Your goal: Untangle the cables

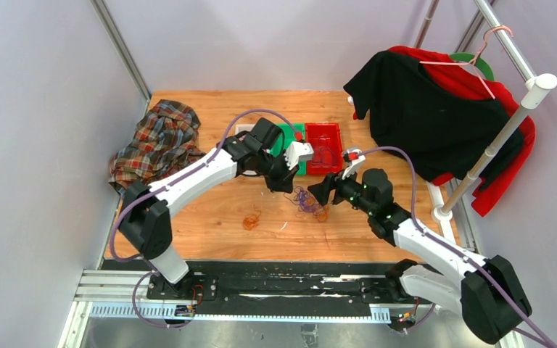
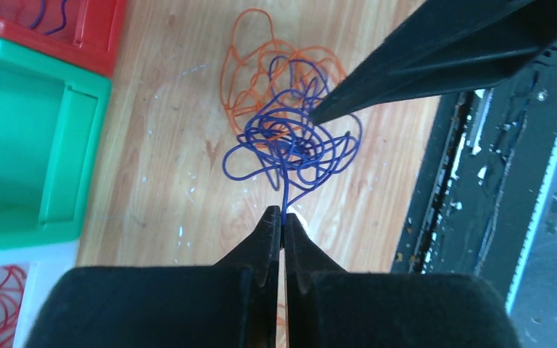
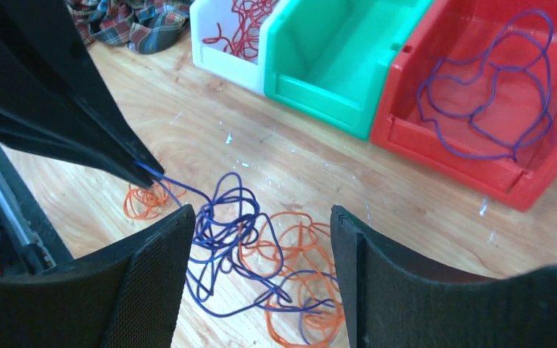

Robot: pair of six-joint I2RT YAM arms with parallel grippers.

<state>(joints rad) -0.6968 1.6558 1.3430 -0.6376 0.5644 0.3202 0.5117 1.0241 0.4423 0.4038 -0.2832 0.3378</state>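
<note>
Loose orange cable [image 1: 251,220]: lies in a small coil of its own on the surface [image 1: 203,210], near-left of the main knot and apart from it. Judged freed but not binned.
Tangle [image 1: 309,201]: sits mid-surface, just near of the row of bins. A purple cable [image 2: 290,141] loops many times over and through an orange cable [image 2: 250,54]. The two are not separated.
Left gripper [image 2: 283,217]: clenched on a single strand of the purple cable. The strand runs straight from the fingertips into the knot. The gripper is on the left side of the tangle.
Right gripper [image 3: 262,215]: released, jaws wide, grasping nothing. It hovers over the right side of the tangle, with loops showing between the jaws.
White bin [image 3: 210,43]: left end of the row; holds dark red cables [image 3: 243,18].
Green bin [image 3: 312,94]: middle of the row; no cable visible in the part shown.
Red bin [image 3: 435,152]: right end of the row; holds a binned purple cable [image 3: 489,94] lying in open loops, free of the others.
Far edge: plaid cloth [image 1: 156,141] far left, black and red garment [image 1: 428,109] on a hanger far right; neither touches the cables.
Progress: judged partly done. The dark red cables and one purple cable are sorted.
Outstanding: draw the purple cable out of the orange one, then clear both and the loose coil from the surface.
</note>
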